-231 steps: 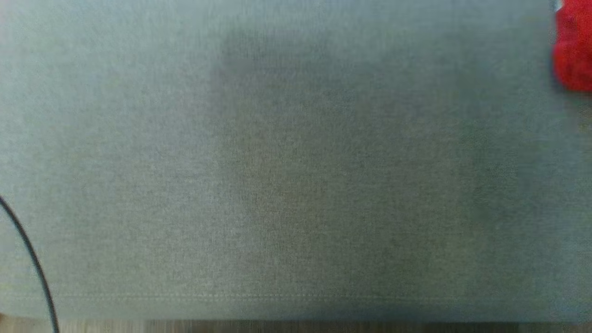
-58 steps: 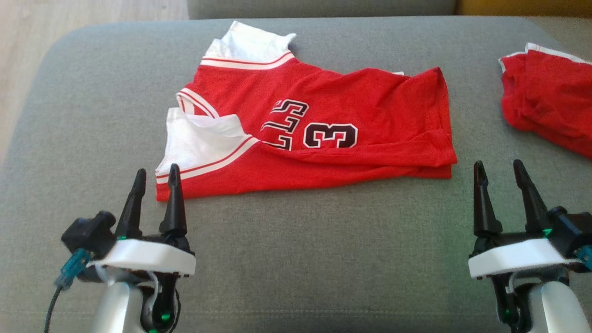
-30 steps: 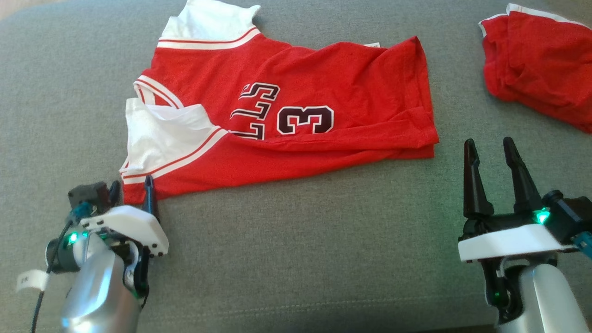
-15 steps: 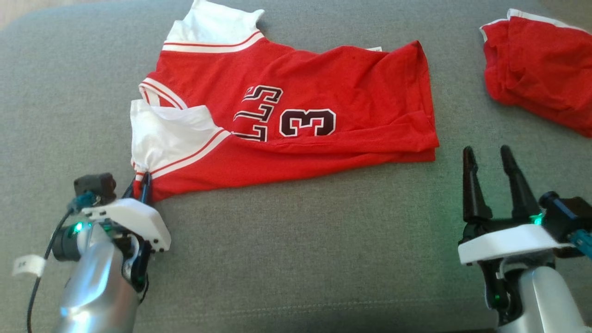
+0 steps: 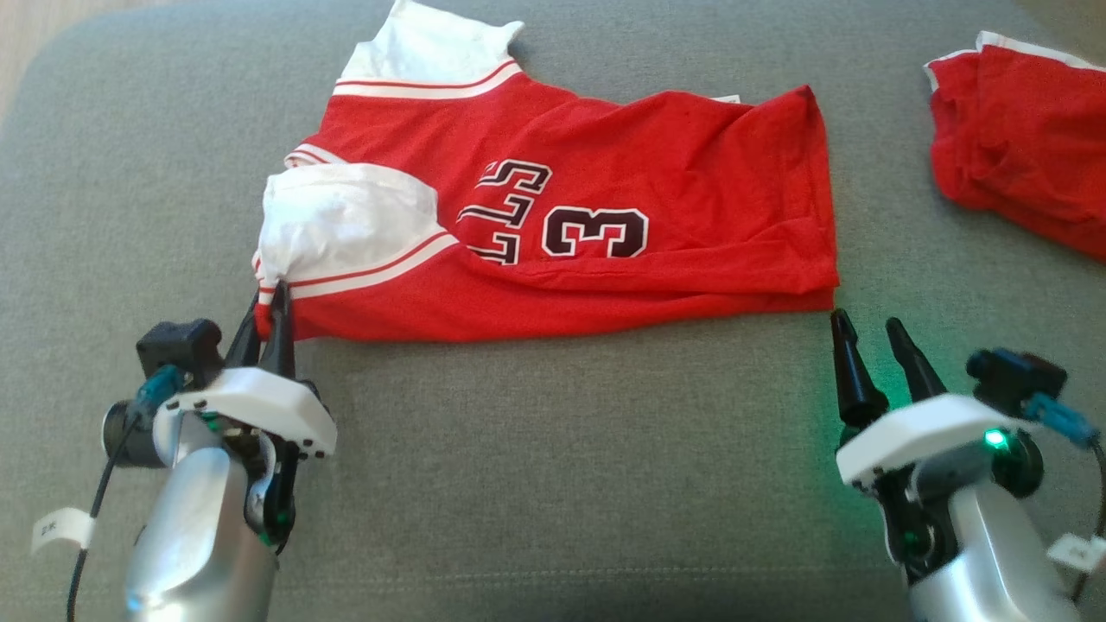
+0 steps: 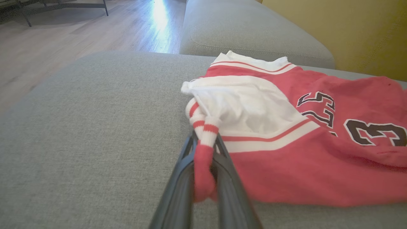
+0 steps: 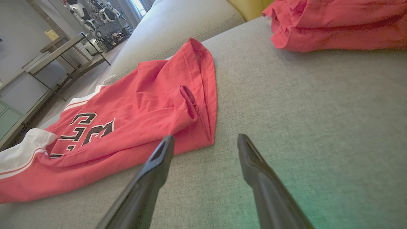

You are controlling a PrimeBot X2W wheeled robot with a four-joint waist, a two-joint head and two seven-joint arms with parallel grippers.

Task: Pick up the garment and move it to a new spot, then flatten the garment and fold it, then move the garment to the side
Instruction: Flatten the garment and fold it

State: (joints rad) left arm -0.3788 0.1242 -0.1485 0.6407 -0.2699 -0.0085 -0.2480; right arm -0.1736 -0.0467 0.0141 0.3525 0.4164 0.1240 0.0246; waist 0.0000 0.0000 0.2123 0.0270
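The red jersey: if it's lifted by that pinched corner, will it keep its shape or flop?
The jersey will likely drape limply: its corner bunches in the jaws of the left gripper. Probably light: it lies thin and wrinkled.

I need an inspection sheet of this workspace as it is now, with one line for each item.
Surface: grey sofa cushion, smooth fabric.
Job's things: red and white jersey with number 3, lying partly folded.
Clutter: second red garment, crumpled, far right, apart from the jersey.
Hands: left hand shut on the jersey's near left corner; right hand open beside the near right corner, contact unclear.
Cables: black cable hanging by the left forearm.
Surroundings: wooden floor, yellow wall.
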